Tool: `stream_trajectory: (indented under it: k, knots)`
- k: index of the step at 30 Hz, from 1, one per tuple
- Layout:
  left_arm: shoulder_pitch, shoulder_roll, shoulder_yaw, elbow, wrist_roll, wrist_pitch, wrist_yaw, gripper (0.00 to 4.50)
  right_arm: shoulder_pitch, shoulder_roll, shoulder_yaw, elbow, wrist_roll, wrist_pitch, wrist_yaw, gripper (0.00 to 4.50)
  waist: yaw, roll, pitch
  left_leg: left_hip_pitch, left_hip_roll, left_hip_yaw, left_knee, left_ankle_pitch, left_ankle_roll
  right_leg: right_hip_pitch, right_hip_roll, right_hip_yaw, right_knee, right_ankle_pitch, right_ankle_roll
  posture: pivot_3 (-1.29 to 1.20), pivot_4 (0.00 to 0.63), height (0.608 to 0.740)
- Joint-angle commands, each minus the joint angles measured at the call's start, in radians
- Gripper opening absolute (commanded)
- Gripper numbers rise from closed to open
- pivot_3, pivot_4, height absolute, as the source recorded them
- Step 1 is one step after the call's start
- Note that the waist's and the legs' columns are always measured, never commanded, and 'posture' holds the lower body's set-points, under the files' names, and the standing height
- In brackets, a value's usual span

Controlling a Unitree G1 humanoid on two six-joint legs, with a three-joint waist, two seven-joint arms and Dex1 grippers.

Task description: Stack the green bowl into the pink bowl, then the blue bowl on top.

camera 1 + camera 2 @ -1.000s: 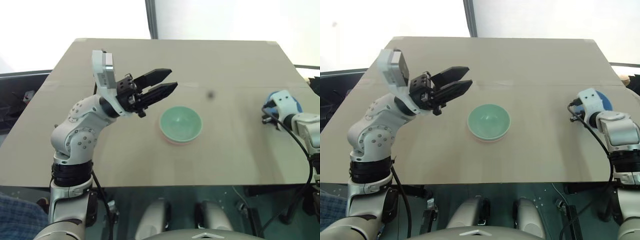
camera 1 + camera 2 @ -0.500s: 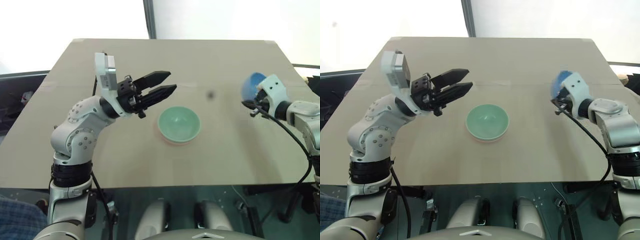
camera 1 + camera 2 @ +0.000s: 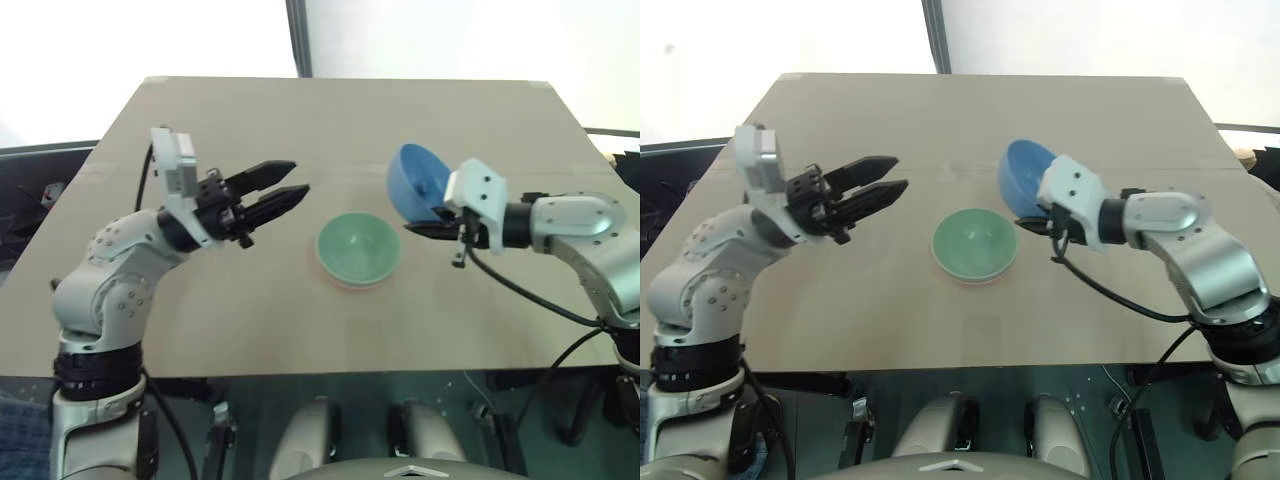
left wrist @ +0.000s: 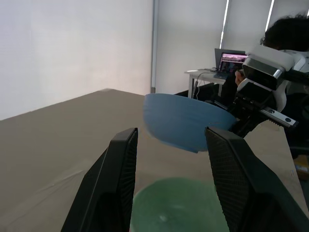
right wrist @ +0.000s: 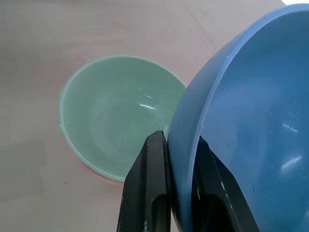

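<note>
Your small round pale mint-green plastic bowl [image 3: 359, 249] already sits nested in the small round salmon-pink bowl [image 3: 349, 284], of which you get just a thin pink edge under the near rim, mid-table. So step one looks done. The small round sky-blue bowl [image 3: 416, 182] is up in the air, tilted on its side, just right of and a bit farther than the stack, not over it yet. Your right gripper [image 3: 434, 227] is clenched on its rim, one finger inside, one outside; the right wrist view shows the wall pinched between them. Your left gripper [image 3: 282, 189] is off to the left of the stack, jaws parted, holding nothing, pointing toward the bowls. All of it is over the flat tan tabletop [image 3: 300, 120]. Left for you, I'd judge: bring blue over the green, level it, set it in, let go.
</note>
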Motion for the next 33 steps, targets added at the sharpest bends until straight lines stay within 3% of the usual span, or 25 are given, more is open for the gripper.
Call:
stream_trajectory:
  k: [1, 9, 13, 14, 15, 16, 20, 27, 33]
  knots:
    - [0.046, 0.056, 0.069, -0.012, 0.007, -0.020, -0.034, 2.33, -0.049, 0.020, 0.074, -0.027, -0.057, -0.004, -0.015, 0.09, 0.001, 0.000, 0.000, 0.000, 0.000, 0.000, 0.000, 0.000, 0.000, 0.000, 0.000, 0.000, 0.000, 0.000, 0.000, 0.00, 0.150, 0.740]
    - [0.141, 0.118, 0.129, 0.005, 0.016, -0.026, -0.092, 2.33, -0.091, 0.079, 0.170, -0.025, -0.112, 0.001, -0.013, 0.09, 0.006, 0.000, 0.000, 0.000, -0.001, -0.001, -0.001, 0.000, 0.000, 0.000, -0.001, -0.001, -0.002, 0.000, 0.000, 0.00, 0.150, 0.740]
    - [0.160, 0.127, 0.143, 0.006, 0.010, -0.021, -0.101, 2.33, -0.094, 0.080, 0.179, -0.051, -0.110, 0.005, 0.009, 1.28, 0.005, 0.000, 0.000, 0.000, -0.001, -0.001, -0.002, 0.000, 0.000, 0.000, -0.002, -0.001, -0.003, 0.000, 0.000, 0.00, 0.150, 0.740]
    - [0.162, 0.130, 0.144, 0.007, 0.008, -0.020, -0.105, 2.33, -0.100, 0.090, 0.166, -0.050, -0.106, 0.020, -0.002, 1.97, 0.005, 0.000, 0.000, 0.000, -0.001, -0.001, -0.002, 0.000, 0.000, 0.000, -0.001, -0.001, -0.003, 0.000, 0.000, 0.00, 0.150, 0.740]
    - [0.163, 0.132, 0.145, 0.008, 0.007, -0.019, -0.108, 2.33, -0.105, 0.096, 0.153, -0.049, -0.102, 0.032, -0.010, 2.05, 0.004, 0.000, 0.000, 0.000, -0.001, -0.001, -0.002, 0.000, 0.000, 0.000, -0.001, -0.001, -0.003, 0.000, 0.000, 0.00, 0.150, 0.740]
    - [0.164, 0.133, 0.145, 0.008, 0.005, -0.018, -0.112, 2.33, -0.108, 0.095, 0.139, -0.053, -0.093, 0.043, -0.007, 2.44, 0.004, 0.000, 0.000, 0.000, -0.001, -0.001, -0.002, 0.000, 0.000, 0.000, -0.002, -0.001, -0.003, 0.000, 0.000, 0.00, 0.150, 0.740]
    - [0.167, 0.136, 0.151, 0.012, 0.004, -0.018, -0.123, 2.33, -0.101, 0.056, 0.064, -0.102, -0.032, 0.104, 0.021, 2.44, 0.006, 0.000, 0.000, 0.000, -0.001, -0.001, -0.002, 0.000, 0.000, 0.000, -0.002, -0.001, -0.003, 0.000, 0.000, 0.00, 0.150, 0.740]
    - [0.140, 0.118, 0.141, -0.005, -0.033, 0.001, -0.116, 2.33, -0.027, -0.019, -0.201, -0.101, 0.127, 0.231, 0.020, 2.44, 0.009, 0.000, 0.000, 0.000, -0.001, -0.001, -0.004, -0.001, 0.001, 0.000, -0.002, -0.001, -0.005, 0.000, 0.000, 0.00, 0.150, 0.740]
    - [0.124, 0.094, 0.117, -0.050, -0.029, 0.072, 0.041, 2.33, 0.207, -0.110, -0.440, -0.069, 0.202, 0.191, 0.049, 2.44, 0.007, 0.000, 0.000, -0.001, -0.001, -0.001, -0.004, -0.002, 0.002, 0.001, -0.003, -0.001, -0.007, 0.000, 0.000, 0.00, 0.150, 0.740]
